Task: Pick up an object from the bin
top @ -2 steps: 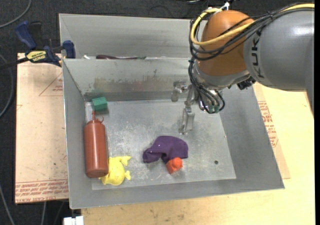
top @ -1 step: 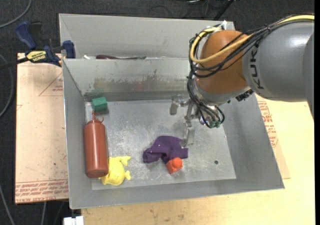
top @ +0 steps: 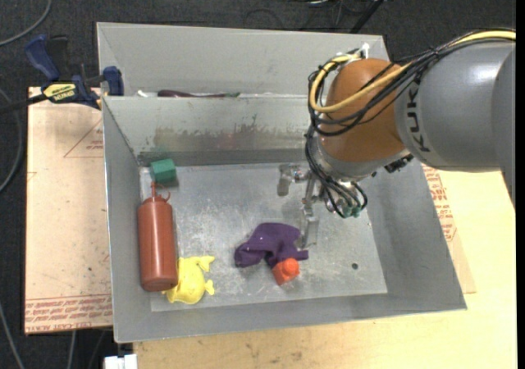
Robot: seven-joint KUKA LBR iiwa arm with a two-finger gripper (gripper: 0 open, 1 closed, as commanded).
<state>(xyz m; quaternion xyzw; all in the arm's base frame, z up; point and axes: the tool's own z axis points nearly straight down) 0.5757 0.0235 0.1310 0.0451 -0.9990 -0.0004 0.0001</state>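
Camera view: arm (top: 459, 105) reaches down, pincer (top: 297, 202) seemingly spread wide beside purple cloth (top: 267, 243).

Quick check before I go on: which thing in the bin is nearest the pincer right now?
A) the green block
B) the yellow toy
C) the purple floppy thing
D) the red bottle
C: the pincer hangs right by the purple floppy thing in mid-bin, while the green block, red bottle and yellow toy lie over at the left side.

Grey arm (top: 467, 113) in from the right — orange-covered wrist (top: 361, 113) bent low, jaws parted and pointing down
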